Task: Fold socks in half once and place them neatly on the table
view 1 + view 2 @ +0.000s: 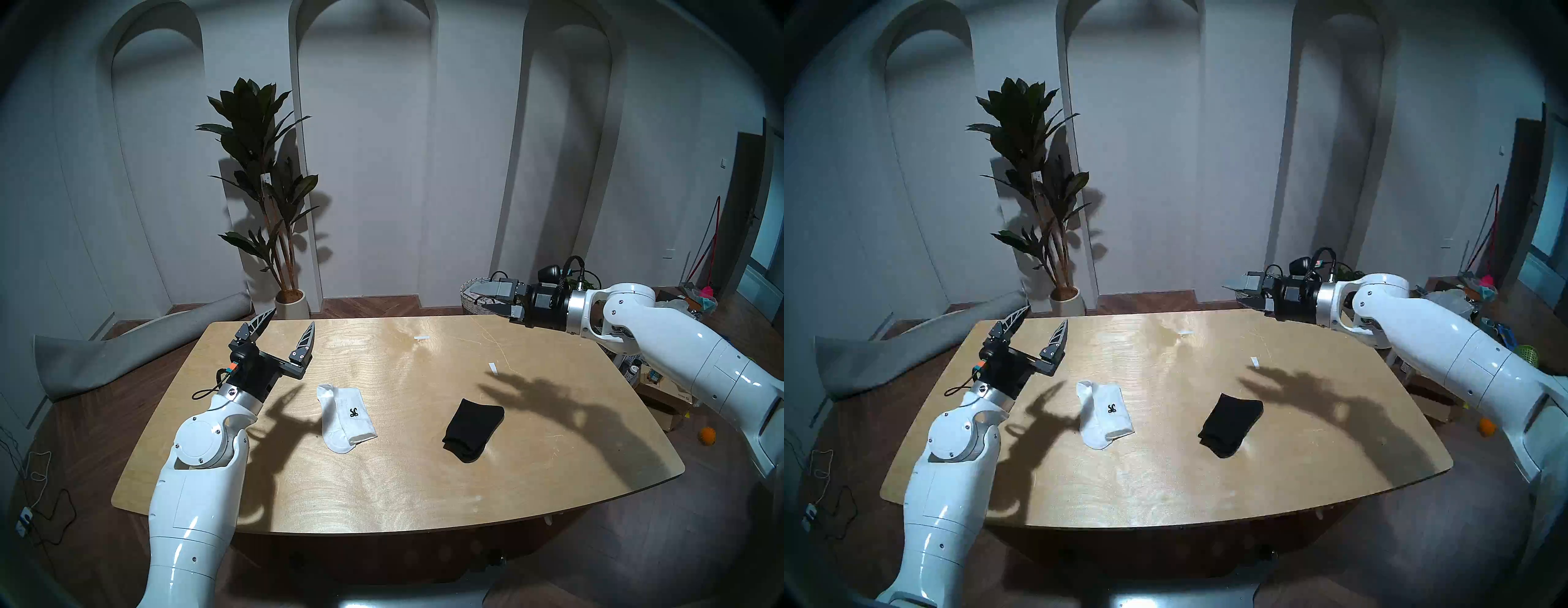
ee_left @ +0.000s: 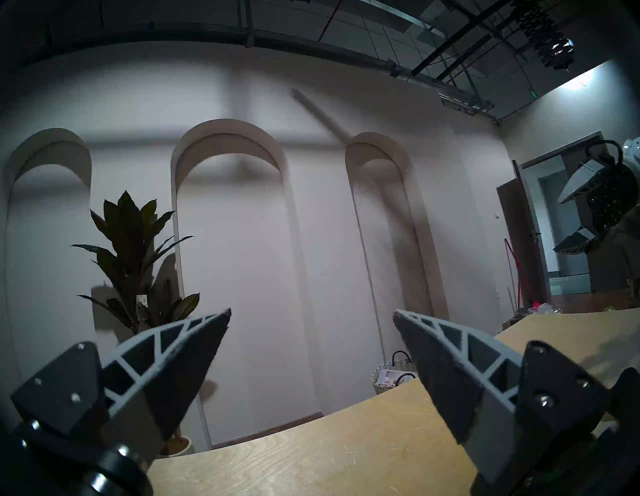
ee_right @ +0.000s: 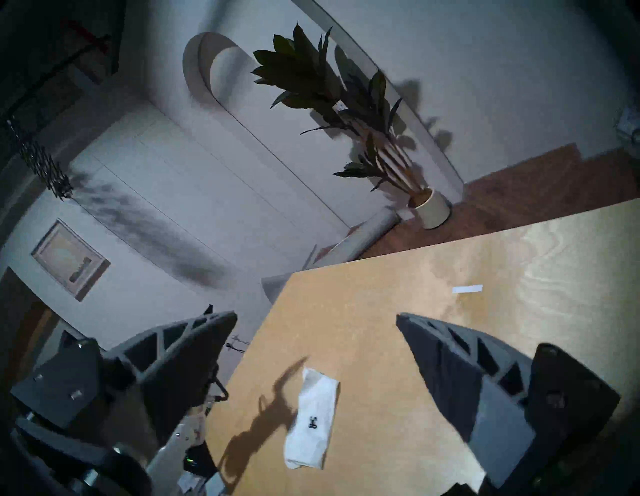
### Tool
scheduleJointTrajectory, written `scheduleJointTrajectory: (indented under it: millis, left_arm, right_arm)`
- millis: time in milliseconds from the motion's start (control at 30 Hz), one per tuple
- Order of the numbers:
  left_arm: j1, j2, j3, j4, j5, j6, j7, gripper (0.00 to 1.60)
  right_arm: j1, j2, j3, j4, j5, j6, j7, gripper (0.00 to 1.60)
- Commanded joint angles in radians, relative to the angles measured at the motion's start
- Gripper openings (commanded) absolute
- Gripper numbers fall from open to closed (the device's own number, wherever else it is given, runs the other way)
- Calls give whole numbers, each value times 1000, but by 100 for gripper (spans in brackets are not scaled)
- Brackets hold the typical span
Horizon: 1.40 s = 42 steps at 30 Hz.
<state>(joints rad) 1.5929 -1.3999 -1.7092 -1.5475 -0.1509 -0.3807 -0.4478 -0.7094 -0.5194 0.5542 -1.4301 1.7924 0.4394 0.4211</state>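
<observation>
A white sock [image 1: 345, 417] [image 1: 1104, 413] with a black logo lies folded in half on the table [image 1: 424, 488] [image 1: 1187, 488], left of centre; it also shows in the right wrist view [image 3: 311, 419]. A black sock [image 1: 473, 427] [image 1: 1230, 423] lies folded to its right. My left gripper [image 1: 292, 320] [image 1: 1048, 317] [image 2: 311, 315] is open and empty, raised above the table's far left corner. My right gripper [image 1: 477, 299] [image 1: 1233, 291] [image 3: 317, 317] is open and empty, held high over the far right edge, pointing left.
Two white tape strips [image 1: 421, 338] [image 1: 493, 368] lie on the far table. A potted plant [image 1: 271, 204], a rolled grey mat [image 1: 127, 348] and a woven basket [image 1: 475, 297] stand on the floor behind. Boxes and clutter [image 1: 666, 399] stand at the right.
</observation>
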Motion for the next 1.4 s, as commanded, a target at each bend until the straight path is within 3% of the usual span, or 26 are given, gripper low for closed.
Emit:
scheduleJointTrajectory:
  millis: [0,367,900,1133,1367]
  left_arm:
    - [-45,-39,7,1,59,7,82,160]
    - [-84,-93,20,36,208,46,273,160]
    - [-134,-165,46,80,465,144,544,160]
    - [-113,-151,106,82,606,161,629,160]
    - [-84,-126,136,66,688,196,632,160]
  right_arm:
    - [-10,62,12,-51,-72,-103,-7,160]
    - [-66,111,3,-132,-216,-288,-42,160]
    - [-187,100,9,-154,-277,-509,-88,160]
    - [-247,42,47,-87,-271,-607,-132,160]
    - [-285,-55,68,-18,-303,-726,-118,160]
